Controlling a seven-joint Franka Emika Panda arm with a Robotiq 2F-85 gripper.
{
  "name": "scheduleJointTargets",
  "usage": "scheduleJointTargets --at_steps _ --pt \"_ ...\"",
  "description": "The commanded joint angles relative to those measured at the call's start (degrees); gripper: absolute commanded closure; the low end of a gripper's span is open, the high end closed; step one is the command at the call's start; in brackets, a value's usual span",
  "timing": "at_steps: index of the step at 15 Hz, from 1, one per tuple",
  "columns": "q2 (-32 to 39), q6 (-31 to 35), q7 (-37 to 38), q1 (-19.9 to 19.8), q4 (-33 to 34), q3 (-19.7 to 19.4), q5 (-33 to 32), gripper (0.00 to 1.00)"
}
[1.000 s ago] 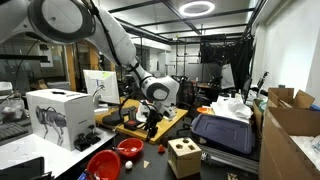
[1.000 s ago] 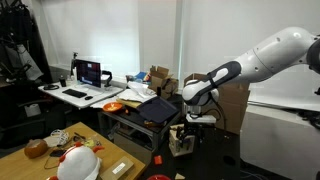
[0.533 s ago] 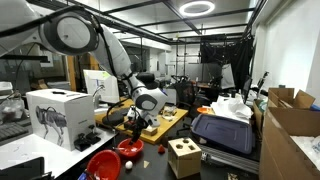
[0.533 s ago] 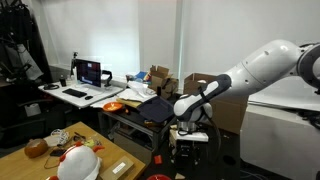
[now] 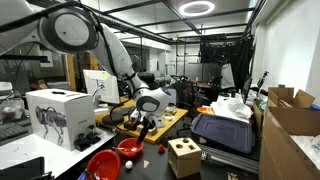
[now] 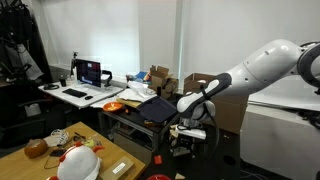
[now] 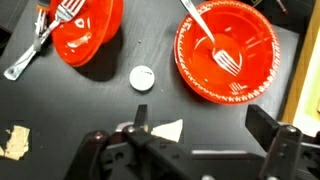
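Carefully: with the gripper (image 7: pixel 190 150) spread wide and empty over the black tabletop (image 7: pixel 60 100), centre on the pale wedge (image 7: pixel 168 130) near the white cap (image 7: pixel 142 78), clear of the fork-holding red bowl (image 7: pixel 250 40).

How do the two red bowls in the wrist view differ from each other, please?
The smaller bowl looks narrower and is partly cut off by the frame, while the larger bowl is wider and shows almost whole. The smaller bowl's fork reaches over its rim onto the black surface; the larger bowl's fork also reaches out over its rim. Both are red and hold a fork, but only the larger is upright.
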Motion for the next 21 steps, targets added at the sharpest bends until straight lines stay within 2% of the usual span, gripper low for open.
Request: scheduleJointTargets --at_steps 1,21 --pt "0.1 -0.1 0.1 -0.7 0.9 0.3 -0.4 0.00" --pt "0.8 -0.1 0.0 -0.9 0.9 -0.3 -0.9 0.00"
